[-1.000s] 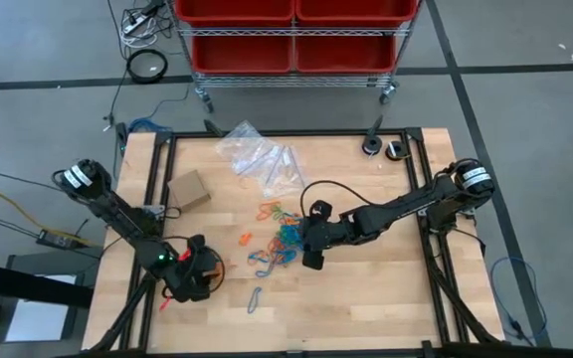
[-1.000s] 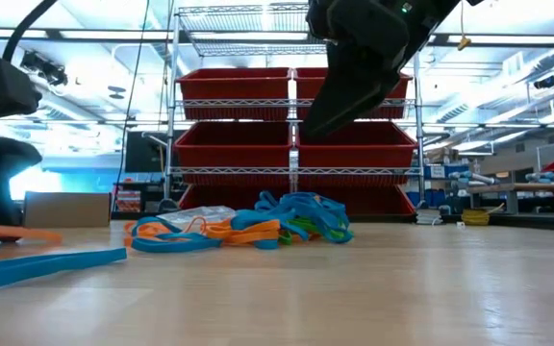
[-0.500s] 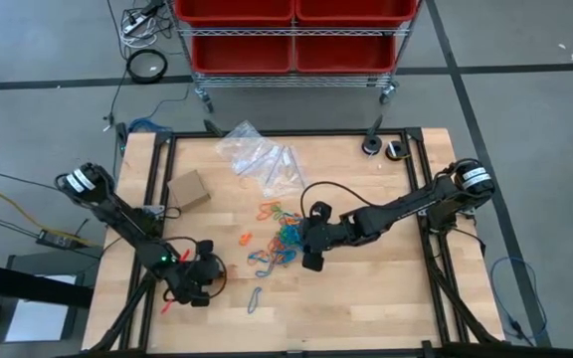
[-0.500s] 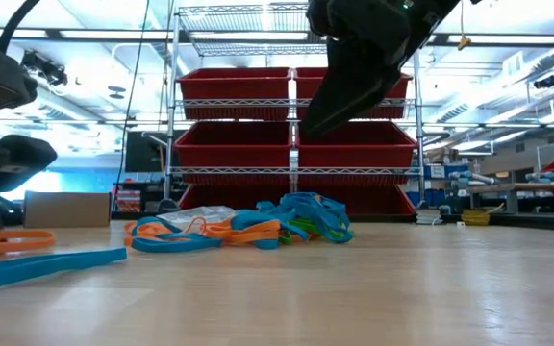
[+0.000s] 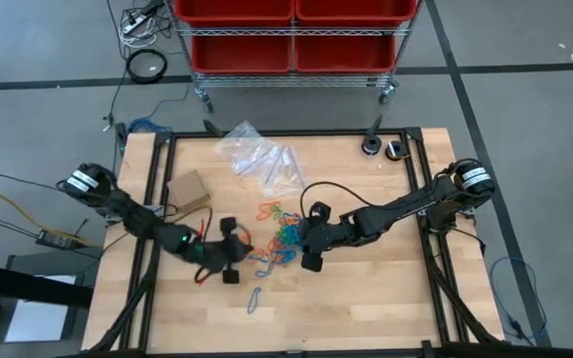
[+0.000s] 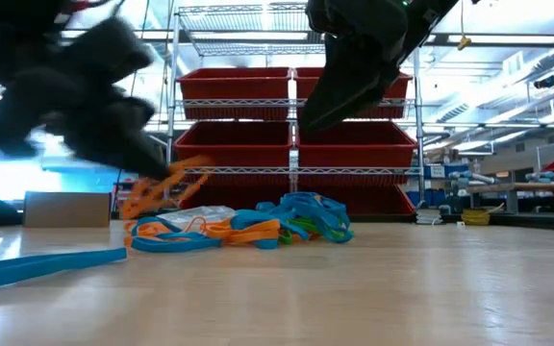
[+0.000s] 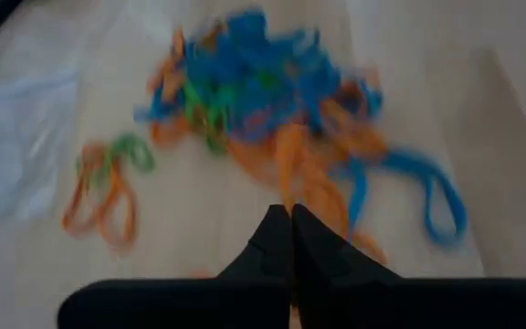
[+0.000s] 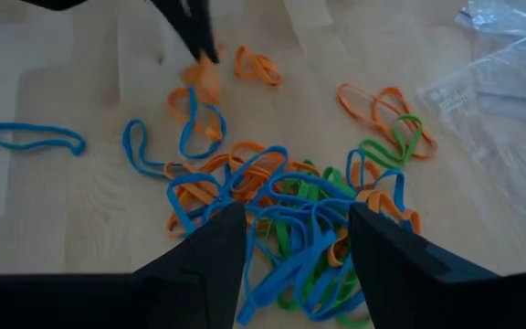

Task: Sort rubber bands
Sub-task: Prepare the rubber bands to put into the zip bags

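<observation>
The tangled heap of thin orange, blue and green rubber bands [image 5: 285, 237] lies near the middle of my light wooden table [image 5: 366, 288], with a lone blue band [image 5: 257, 297] on the boards nearer the front edge. My left gripper [image 5: 239, 250] hangs at the heap's left side, fingers [image 7: 281, 239] pressed together; in the low view orange bands [image 6: 162, 187] dangle at its tip, lifted off the table. My right gripper [image 8: 290, 228] hovers over the heap's right side, fingers partly open, pinching nothing. Crumpled clear plastic bags [image 5: 259, 159] lie beyond the heap, a small brown cardboard box [image 5: 189, 189] off to their left.
</observation>
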